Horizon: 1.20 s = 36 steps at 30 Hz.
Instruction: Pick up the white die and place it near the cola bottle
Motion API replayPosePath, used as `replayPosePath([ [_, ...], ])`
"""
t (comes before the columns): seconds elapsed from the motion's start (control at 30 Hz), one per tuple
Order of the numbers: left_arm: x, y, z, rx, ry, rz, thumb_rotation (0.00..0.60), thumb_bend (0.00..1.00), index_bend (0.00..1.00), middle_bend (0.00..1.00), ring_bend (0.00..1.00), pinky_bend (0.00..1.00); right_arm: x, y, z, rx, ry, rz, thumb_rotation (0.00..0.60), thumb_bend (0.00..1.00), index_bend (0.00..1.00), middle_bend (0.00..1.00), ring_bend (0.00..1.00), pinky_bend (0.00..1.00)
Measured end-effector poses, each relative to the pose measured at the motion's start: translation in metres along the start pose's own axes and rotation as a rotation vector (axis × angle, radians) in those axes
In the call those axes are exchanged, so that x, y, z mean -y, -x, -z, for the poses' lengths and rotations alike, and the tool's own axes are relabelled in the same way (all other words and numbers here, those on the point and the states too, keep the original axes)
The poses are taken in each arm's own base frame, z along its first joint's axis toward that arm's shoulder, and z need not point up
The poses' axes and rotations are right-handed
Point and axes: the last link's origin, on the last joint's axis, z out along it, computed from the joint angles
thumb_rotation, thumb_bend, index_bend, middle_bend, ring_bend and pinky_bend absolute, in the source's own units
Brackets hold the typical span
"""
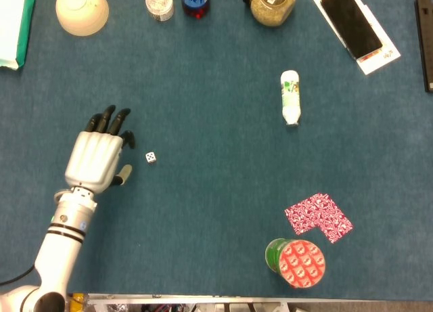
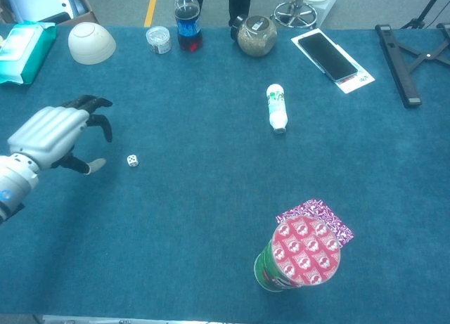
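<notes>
The small white die (image 1: 150,157) (image 2: 132,160) lies on the blue table cloth, left of centre. My left hand (image 1: 98,155) (image 2: 58,135) hovers just to the left of it, fingers apart and holding nothing, a short gap from the die. The cola bottle (image 1: 195,1) (image 2: 185,22) stands upright at the far edge of the table. My right hand is in neither view.
A cream bowl (image 1: 82,10) lies upside down at the far left, beside a small tub (image 1: 160,3). A jar (image 1: 272,4), a phone on its box (image 1: 354,26), a lying white bottle (image 1: 289,97), a red packet (image 1: 318,216) and a green can (image 1: 295,261) sit to the right.
</notes>
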Motion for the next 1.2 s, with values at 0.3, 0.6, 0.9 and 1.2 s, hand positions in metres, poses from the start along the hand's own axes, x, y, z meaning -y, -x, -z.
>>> replayPosePath([
  [0.3,-0.013,0.002,-0.010,0.012,0.021,0.027,0.484,0.27,0.44,0.10,0.00,0.13,-0.005,0.003,0.003,0.007,0.017,-0.004,0.600,0.05,0.39,0.28,0.22,0.49],
  [0.6,-0.013,0.008,-0.012,0.029,0.018,0.024,0.419,0.27,0.44,0.10,0.00,0.13,-0.008,0.006,0.004,0.012,0.026,-0.008,0.600,0.05,0.39,0.28,0.22,0.49],
  [0.9,-0.012,0.020,-0.014,0.047,0.005,0.004,0.421,0.27,0.44,0.10,0.00,0.13,-0.010,0.008,0.005,0.016,0.035,-0.012,0.600,0.05,0.39,0.28,0.21,0.49],
  [1.2,-0.015,0.031,-0.020,0.055,0.007,-0.006,0.421,0.27,0.44,0.10,0.00,0.13,-0.013,0.009,0.007,0.019,0.046,-0.016,0.600,0.05,0.39,0.28,0.21,0.49],
])
